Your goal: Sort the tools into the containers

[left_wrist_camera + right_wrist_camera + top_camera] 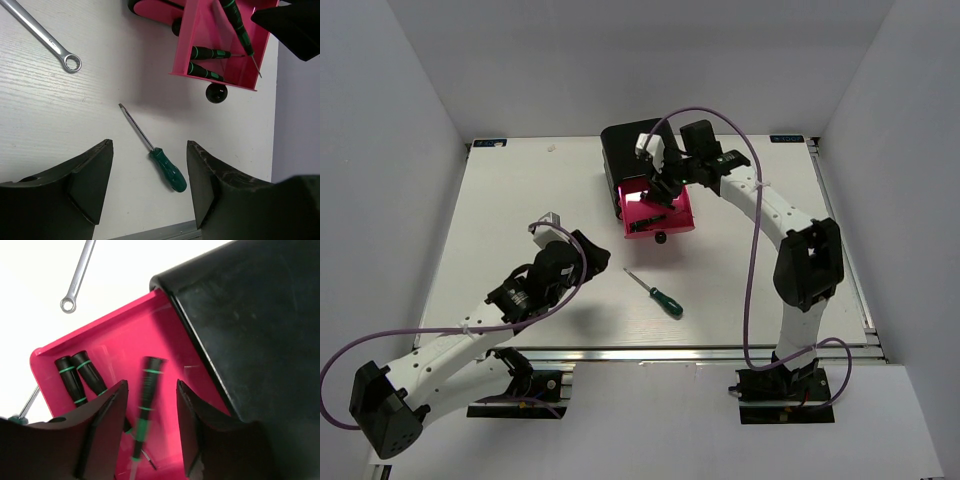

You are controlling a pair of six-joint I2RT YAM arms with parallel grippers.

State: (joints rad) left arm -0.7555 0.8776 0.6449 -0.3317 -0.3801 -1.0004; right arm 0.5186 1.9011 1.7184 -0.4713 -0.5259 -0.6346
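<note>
- Two screwdrivers (75, 377) lie in the drawer (115, 340); a third screwdriver (146, 390), blurred, hangs between your right gripper's (151, 387) parted fingers, seemingly unheld.
- Fourth screwdriver (160, 161) lies on the table (60, 110), framed by your left gripper's (150, 147) spread, empty fingers; drawer at one o'clock, wrench (45, 37) at ten.
- It looks light, stiff, slick-shafted: pinch the green handle.

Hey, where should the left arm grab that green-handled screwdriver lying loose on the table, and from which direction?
Take the screwdriver by its thick green handle, coming straight down from above with the left gripper closing across the handle's width. It lies flat on the table, and the thin shaft looks too slim to pinch securely.
</note>
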